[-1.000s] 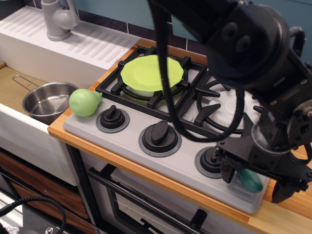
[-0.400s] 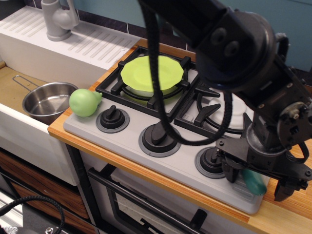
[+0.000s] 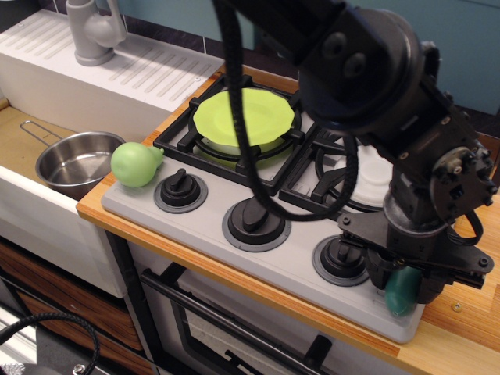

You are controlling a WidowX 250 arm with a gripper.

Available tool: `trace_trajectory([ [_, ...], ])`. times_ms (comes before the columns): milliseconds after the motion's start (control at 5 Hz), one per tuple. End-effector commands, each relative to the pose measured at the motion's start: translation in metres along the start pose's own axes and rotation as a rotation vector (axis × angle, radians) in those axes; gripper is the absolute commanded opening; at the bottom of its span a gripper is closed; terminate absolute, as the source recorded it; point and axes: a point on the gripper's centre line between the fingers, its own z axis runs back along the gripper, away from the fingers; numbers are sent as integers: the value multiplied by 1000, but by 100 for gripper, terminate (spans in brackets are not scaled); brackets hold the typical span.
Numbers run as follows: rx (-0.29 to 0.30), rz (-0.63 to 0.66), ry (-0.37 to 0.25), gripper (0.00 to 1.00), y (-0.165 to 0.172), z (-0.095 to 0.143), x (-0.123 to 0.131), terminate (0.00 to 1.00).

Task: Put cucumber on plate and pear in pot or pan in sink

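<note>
The dark teal cucumber [image 3: 398, 292] lies at the front right corner of the grey stove panel, right of the rightmost knob. My gripper [image 3: 406, 287] is down over it, with the fingers drawn in against its sides. The lime-green plate [image 3: 244, 116] rests on the back left burner grate. The light green pear [image 3: 134, 163] sits at the stove's left edge, next to the sink. The steel pot [image 3: 70, 162] stands in the sink [image 3: 31, 211], with its wire handle pointing to the back left.
Three black knobs [image 3: 255, 214] line the stove's front panel. The grey faucet [image 3: 94, 31] and ribbed drainboard [image 3: 148, 70] are at the back left. My black arm and its cable hang over the right burner [image 3: 355, 187]. A wooden counter edge [image 3: 461, 336] runs along the right.
The gripper's fingers, spread wide on either side of the cucumber before, have closed in on it. The wrist has turned and dropped slightly. The pear, pot and plate have not moved.
</note>
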Motion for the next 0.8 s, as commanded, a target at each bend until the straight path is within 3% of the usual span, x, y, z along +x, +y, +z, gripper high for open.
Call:
trace_trajectory([
  [0, 3, -13, 7, 0, -2, 22, 10, 0],
  [400, 70, -23, 51, 0, -5, 67, 21, 0],
  [600, 81, -47, 53, 0, -1, 78, 27, 0],
])
